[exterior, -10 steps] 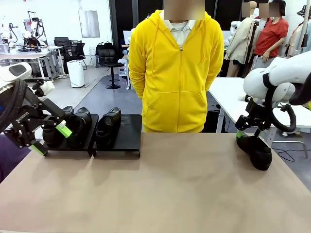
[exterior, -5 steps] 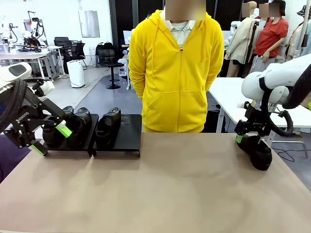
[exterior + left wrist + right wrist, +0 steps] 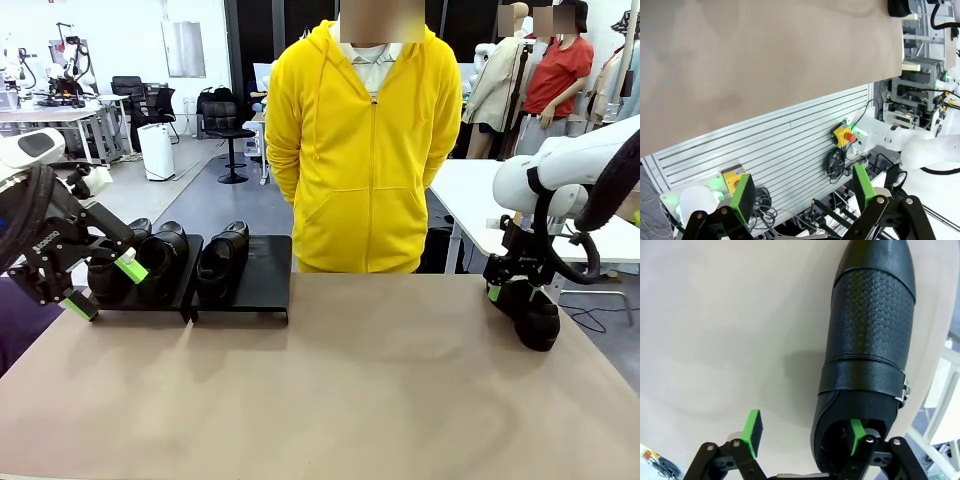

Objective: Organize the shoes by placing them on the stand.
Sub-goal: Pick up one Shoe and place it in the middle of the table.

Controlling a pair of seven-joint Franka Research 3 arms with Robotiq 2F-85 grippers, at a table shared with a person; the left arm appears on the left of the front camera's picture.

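1. The right claw (image 3: 497, 290) is reaching down at the far right of the worktop (image 3: 330, 390), straddling the heel end of a lone black shoe (image 3: 530, 312).
2. In the right wrist view, one green pad (image 3: 857, 434) is sitting inside the shoe's (image 3: 867, 335) opening while the other finger (image 3: 753, 426) is standing outside, off the shoe's side wall with tan worktop showing between them.
3. The right claw's jaws are spread, bracketing that side wall without yet pinching it.
4. This shoe is lying flat on the worktop near its right edge, toe pointing toward the robot's side and a small metal buckle (image 3: 903, 388) showing on its strap.
5. The left claw (image 3: 103, 287) is hovering at the left edge of the front view, in front of the stand (image 3: 262, 282), its jaws spread wide and holding nothing.
6. In the left wrist view, its green fingers (image 3: 744, 197) are looking down past the worktop's edge onto a ribbed aluminium frame with a yellow emergency-stop box (image 3: 845, 134).
7. The stand's two black platforms are sitting side by side at the far left of the worktop.
8. Two shoes (image 3: 140, 258) are resting on the left platform and a third shoe (image 3: 222, 260) is sitting on the left half of the right platform.
9. A person in a yellow hoodie (image 3: 360, 140) is standing at the far side, arms behind the back.
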